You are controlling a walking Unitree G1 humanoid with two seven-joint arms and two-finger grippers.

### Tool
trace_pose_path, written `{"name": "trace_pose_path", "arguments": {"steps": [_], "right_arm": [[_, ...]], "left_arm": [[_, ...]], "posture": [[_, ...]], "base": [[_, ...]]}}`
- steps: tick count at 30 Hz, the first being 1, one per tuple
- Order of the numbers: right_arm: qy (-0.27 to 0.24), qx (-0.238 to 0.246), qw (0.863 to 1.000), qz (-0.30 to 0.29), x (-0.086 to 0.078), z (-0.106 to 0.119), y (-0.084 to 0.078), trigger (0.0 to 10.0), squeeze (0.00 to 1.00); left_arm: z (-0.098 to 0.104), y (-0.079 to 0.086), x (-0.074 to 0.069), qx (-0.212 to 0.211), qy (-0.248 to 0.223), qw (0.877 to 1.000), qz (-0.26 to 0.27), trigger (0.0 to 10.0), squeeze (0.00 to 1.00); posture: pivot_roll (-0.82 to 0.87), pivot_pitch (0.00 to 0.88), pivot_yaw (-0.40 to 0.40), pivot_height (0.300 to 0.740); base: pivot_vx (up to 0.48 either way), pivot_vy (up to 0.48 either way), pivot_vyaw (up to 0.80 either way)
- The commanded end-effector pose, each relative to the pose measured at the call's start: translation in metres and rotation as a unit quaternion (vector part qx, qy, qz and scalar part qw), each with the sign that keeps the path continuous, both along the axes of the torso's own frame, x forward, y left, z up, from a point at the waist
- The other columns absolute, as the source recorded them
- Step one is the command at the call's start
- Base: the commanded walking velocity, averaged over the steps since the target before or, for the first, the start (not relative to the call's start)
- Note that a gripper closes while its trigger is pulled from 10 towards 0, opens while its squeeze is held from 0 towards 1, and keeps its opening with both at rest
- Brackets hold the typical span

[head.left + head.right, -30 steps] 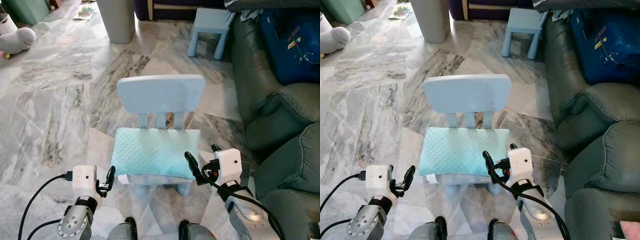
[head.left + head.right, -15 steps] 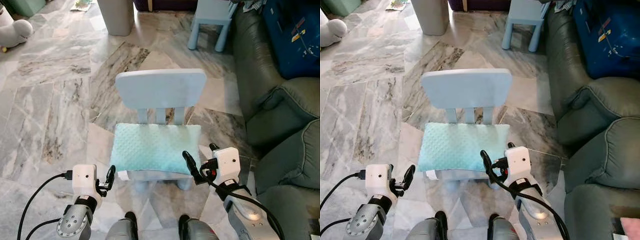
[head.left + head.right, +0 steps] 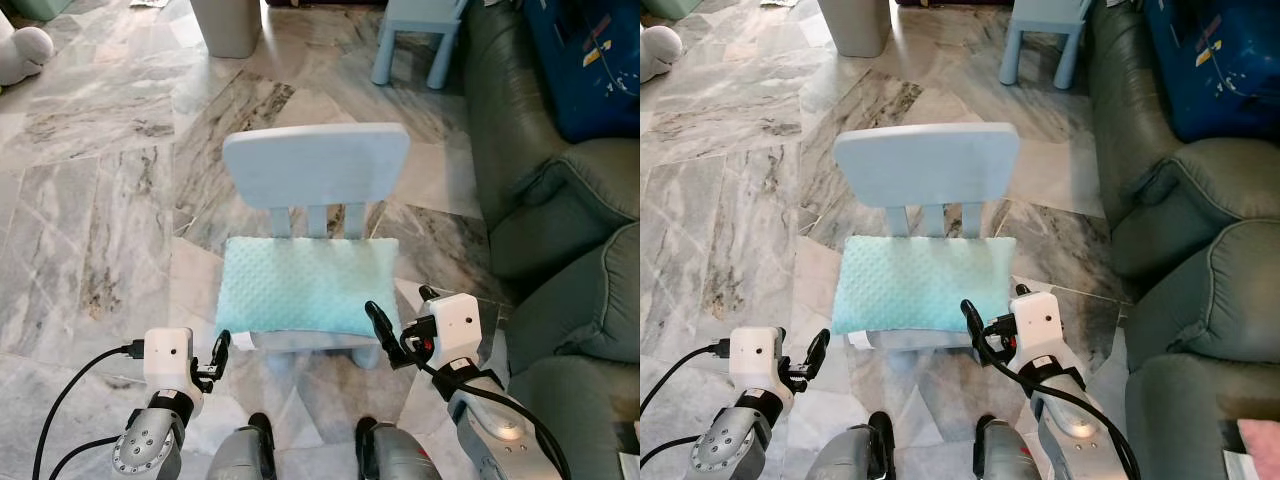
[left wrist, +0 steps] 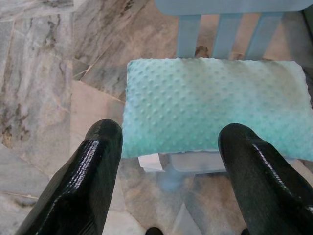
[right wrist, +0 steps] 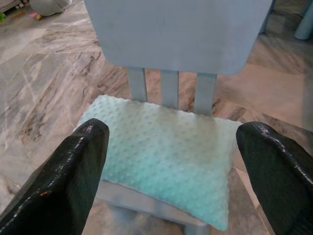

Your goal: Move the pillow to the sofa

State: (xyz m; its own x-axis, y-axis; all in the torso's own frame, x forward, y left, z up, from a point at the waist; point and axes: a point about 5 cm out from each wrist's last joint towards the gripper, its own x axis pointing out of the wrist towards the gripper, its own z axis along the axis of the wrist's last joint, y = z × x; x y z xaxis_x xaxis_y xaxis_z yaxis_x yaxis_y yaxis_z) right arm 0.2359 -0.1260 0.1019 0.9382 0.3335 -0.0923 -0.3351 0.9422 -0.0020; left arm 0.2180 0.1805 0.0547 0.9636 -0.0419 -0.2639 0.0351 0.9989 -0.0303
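Left eye view, pillow: the mint pillow [image 3: 305, 285] lies flat on the seat of the small blue chair [image 3: 316, 166], its long axis running across, side to side.
Right gripper: the right gripper [image 3: 390, 330] hangs at the pillow's front right corner, fingers spread wide, holding nothing; it looks the nearer.
Left gripper: the left gripper [image 3: 215, 358] sits just off the pillow's front left corner, also wide open and empty.
Sofa: the grey-green sofa [image 3: 560, 210] stands to the right of the chair.

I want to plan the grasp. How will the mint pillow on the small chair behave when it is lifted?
The pillow looks soft and dimpled, so it will probably sag if held at one edge. It seems light for its size. Its fleecy cover should not slip easily.
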Motion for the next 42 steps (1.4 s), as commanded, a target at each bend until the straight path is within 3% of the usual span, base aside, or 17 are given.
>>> {"name": "trace_pose_path", "arguments": {"steps": [1,13,33,42], "right_arm": [[0.003,0.004,1.0,0.005,-0.003,0.001,0.001,10.0,0.0],[0.003,0.002,1.0,0.006,-0.002,0.001,0.001,10.0,0.0],[-0.017,-0.015,1.0,-0.003,0.017,0.005,-0.008,10.0,0.0],[-0.035,-0.02,0.999,0.003,0.026,0.01,-0.006,10.0,0.0]], "left_arm": [[-0.005,0.005,-0.006,0.007,0.016,1.0,0.01,10.0,0.0],[-0.004,0.006,-0.005,0.011,0.016,1.0,0.013,10.0,0.0],[0.011,0.041,0.005,0.136,-0.006,0.984,0.119,10.0,0.0],[0.024,0.04,0.014,0.155,-0.038,0.98,0.117,10.0,0.0]], "posture": [[-0.1,0.325,0.025,0.663],[-0.09,0.328,0.022,0.598],[-0.08,0.318,0.03,0.478],[-0.07,0.313,0.031,0.418]], "base": [[0.0,0.0,0.0],[0.0,0.0,0.0],[0.0,0.0,0.0],[0.0,0.0,0.0]]}}
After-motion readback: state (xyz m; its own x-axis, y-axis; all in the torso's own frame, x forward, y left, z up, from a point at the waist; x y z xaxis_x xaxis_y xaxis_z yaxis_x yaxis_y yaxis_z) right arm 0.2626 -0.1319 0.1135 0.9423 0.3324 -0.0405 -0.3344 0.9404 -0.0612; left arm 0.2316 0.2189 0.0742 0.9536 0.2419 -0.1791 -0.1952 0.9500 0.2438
